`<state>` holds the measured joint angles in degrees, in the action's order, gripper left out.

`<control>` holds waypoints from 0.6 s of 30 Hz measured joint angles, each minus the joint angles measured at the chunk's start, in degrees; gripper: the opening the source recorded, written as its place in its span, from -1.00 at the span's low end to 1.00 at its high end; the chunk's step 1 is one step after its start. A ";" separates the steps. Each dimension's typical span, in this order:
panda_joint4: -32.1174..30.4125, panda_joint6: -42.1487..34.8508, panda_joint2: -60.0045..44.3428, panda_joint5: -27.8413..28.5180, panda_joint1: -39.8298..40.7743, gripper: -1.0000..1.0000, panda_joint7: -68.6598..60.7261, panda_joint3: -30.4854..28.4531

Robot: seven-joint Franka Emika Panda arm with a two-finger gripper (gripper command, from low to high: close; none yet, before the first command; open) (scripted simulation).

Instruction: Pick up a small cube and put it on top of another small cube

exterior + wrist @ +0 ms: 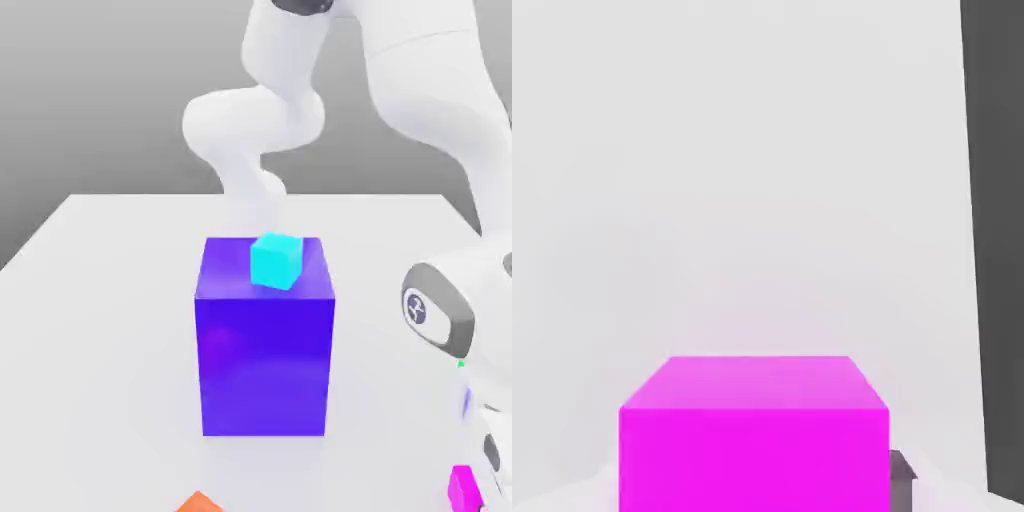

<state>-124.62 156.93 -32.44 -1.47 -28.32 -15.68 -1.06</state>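
Purple-blue, the big block (265,370) stood left of the small magenta cube (463,491) on the white table (110,330), at the exterior view's right, where I could not tell if the jaws were wide or narrow. A centred, firm grip and straight lift seemed best, then a path clear of the block's edges.

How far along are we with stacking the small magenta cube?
Early, by the look of it. The arm is already down at the small plain magenta cube, which sits right at the gripper in the hand view; whether it is firmly gripped I can't tell. Left to do: lift it and set it on the small bright green cube, just a sliver of which peeks out beside the arm.
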 joint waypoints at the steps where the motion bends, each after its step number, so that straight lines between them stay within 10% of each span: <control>1: -0.17 -0.57 0.76 0.06 -0.05 -1.00 0.02 -0.05; 18: -23.57 -3.66 27.11 3.11 -12.22 -1.00 2.77 10.44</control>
<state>-148.19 153.27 -5.33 1.63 -40.54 -12.91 9.38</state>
